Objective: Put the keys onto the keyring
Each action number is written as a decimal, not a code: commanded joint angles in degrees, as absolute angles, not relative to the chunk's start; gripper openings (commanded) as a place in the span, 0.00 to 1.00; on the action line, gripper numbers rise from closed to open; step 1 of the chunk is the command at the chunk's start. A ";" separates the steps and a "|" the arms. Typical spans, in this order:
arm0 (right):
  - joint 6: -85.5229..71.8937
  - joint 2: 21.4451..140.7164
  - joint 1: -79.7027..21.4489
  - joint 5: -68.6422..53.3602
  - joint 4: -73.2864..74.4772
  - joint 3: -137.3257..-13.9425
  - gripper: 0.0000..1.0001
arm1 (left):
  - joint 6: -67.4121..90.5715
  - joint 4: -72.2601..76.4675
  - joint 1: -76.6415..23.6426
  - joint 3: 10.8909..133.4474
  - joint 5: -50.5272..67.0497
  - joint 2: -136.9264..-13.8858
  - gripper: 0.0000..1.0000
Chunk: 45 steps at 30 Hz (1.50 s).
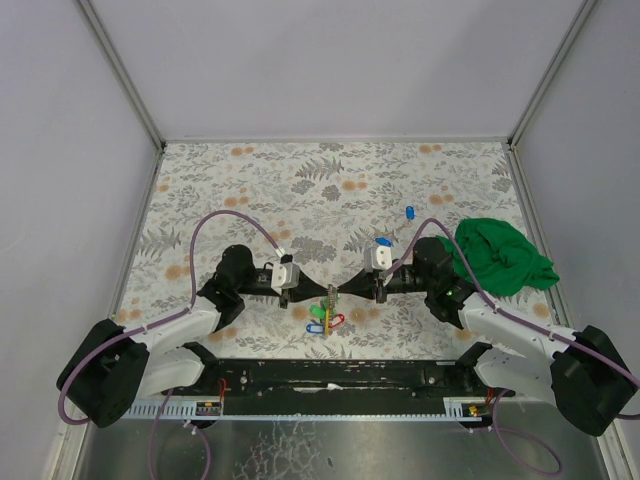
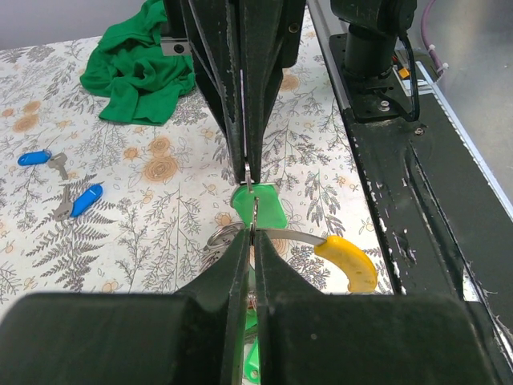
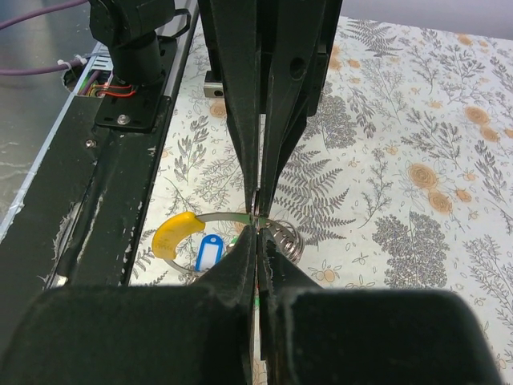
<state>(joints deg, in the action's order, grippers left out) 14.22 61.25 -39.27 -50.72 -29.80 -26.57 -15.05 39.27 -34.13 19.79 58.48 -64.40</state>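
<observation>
Left gripper clamped shut on keyring, tagged keys bunched on it. Right gripper shut too, tip-to-tip at the keyring; on ring or key, can't tell. Two blue-tagged keys loose beyond the keyring, green cloth far-right of it.

Bright even light, soft shadows, blurred near foreground in wrist views

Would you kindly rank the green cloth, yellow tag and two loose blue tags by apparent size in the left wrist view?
green cloth
yellow tag, though nearer the camera
two blue tags look alike
</observation>
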 commanded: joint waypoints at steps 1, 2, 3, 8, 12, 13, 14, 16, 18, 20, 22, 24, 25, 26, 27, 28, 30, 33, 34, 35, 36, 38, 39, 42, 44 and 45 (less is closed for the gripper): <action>15.38 60.13 -39.55 -51.50 -29.45 -29.05 0.00 | -14.55 41.00 -34.54 21.29 56.96 -63.86 0.00; 15.45 59.85 -39.55 -51.16 -29.10 -28.94 0.00 | -14.51 41.03 -34.50 21.25 56.81 -63.82 0.00; 15.53 59.64 -39.55 -50.82 -28.94 -28.88 0.00 | -14.44 41.04 -34.54 21.27 56.70 -63.73 0.00; 15.25 59.17 -39.55 -50.36 -29.45 -28.70 0.00 | -14.11 41.14 -34.54 21.40 56.73 -63.97 0.00; 14.60 59.23 -39.55 -50.25 -30.58 -28.46 0.00 | -14.02 41.14 -34.54 21.42 56.66 -63.89 0.00; 14.50 59.17 -39.58 -50.29 -30.68 -28.46 0.00 | -14.00 41.21 -34.54 21.44 56.69 -63.87 0.00; 14.49 59.23 -39.63 -50.28 -30.61 -28.47 0.00 | -13.98 41.29 -34.54 21.41 56.62 -63.79 0.00; 14.50 59.41 -39.64 -50.23 -30.59 -28.48 0.00 | -13.89 41.39 -34.55 21.35 56.69 -63.88 0.00; 14.50 59.58 -39.69 -50.19 -30.59 -28.56 0.00 | -13.77 41.53 -34.54 21.33 56.66 -64.00 0.00; 14.48 59.75 -39.88 -49.96 -30.67 -28.72 0.00 | -13.63 41.57 -34.54 21.41 56.73 -64.11 0.00; 14.66 60.11 -40.12 -49.80 -30.33 -28.89 0.00 | -13.60 41.70 -34.54 21.43 56.62 -64.12 0.00; 14.97 60.29 -40.38 -49.36 -29.67 -29.16 0.00 | -13.45 41.77 -34.54 21.40 56.71 -64.05 0.00; 15.09 60.29 -40.53 -49.20 -29.58 -29.24 0.00 | -13.52 41.83 -34.55 21.32 56.62 -64.14 0.00; 15.12 60.29 -40.62 -48.96 -29.49 -29.26 0.00 | -13.43 41.88 -34.59 21.36 56.52 -64.17 0.00; 15.26 60.25 -40.76 -48.71 -29.47 -29.27 0.00 | -13.37 41.91 -34.59 21.40 56.62 -64.18 0.00; 15.39 60.22 -40.86 -48.34 -29.38 -29.27 0.00 | -13.40 41.99 -34.55 21.38 56.69 -64.24 0.00; 15.57 60.21 -40.99 -48.09 -28.96 -29.42 0.00 | -13.33 42.08 -34.52 21.42 56.69 -64.25 0.00; 16.13 60.25 -41.44 -47.23 -28.12 -29.71 0.00 | -13.34 42.10 -34.54 21.46 56.77 -64.39 0.00; 16.32 60.21 -41.54 -46.82 -27.86 -29.71 0.00 | -13.31 42.10 -34.56 21.43 56.78 -64.40 0.00; 16.49 60.21 -41.65 -46.55 -27.59 -29.75 0.00 | -13.31 42.10 -34.53 21.44 56.80 -64.43 0.00; 16.67 60.27 -41.78 -46.38 -27.33 -29.76 0.00 | -13.29 42.10 -34.56 21.45 56.78 -64.47 0.00; 17.12 60.42 -41.97 -46.15 -26.49 -30.13 0.00 | -13.25 42.10 -34.56 21.52 56.78 -64.44 0.00; 17.26 60.46 -42.08 -46.08 -26.26 -30.21 0.00 | -13.23 42.08 -34.54 21.53 56.82 -64.37 0.00; 17.66 60.38 -42.39 -45.14 -25.85 -30.15 0.00 | -13.26 42.10 -34.62 21.51 56.93 -64.39 0.00; 17.86 60.31 -42.66 -44.42 -25.66 -30.15 0.00 | -13.28 42.10 -34.50 21.53 57.02 -64.42 0.00; 17.97 60.36 -42.73 -44.15 -25.52 -30.15 0.00 | -13.27 42.17 -34.54 21.58 57.04 -64.39 0.00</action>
